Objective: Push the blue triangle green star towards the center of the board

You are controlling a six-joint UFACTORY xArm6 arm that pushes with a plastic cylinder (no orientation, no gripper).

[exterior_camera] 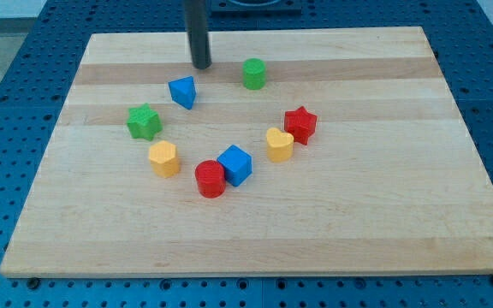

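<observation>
Blue triangle [182, 91] sitting in the upper-left part of the wooden board [383, 231], up and to the view's left of the board's middle. Green star [144, 121] lying below and to the view's left of it, near but clearly apart.

My tip [201, 65] resting on the board just above the blue triangle and slightly to the view's right of it, near it with a sliver of bare wood between, not touching. Rod rising straight toward the view's top and running out of frame. No jaws on this arm, only the plain rod end, so nothing being gripped.

Green cylinder-like block [253, 74] standing to the view's right of my tip, at about the same height in the view, well apart from the triangle.

Yellow hexagonal block [163, 158] lying just below the green star, slightly to the view's right. Red cylinder [210, 179] sitting farther right and lower, touching or almost touching the blue cube [235, 164] at its upper right. Yellow heart-like block [279, 144] lying right of the cube, pressing close against the red star [299, 124] above and to its right.

Blue perforated table [7, 85] showing around the board's edges.
</observation>
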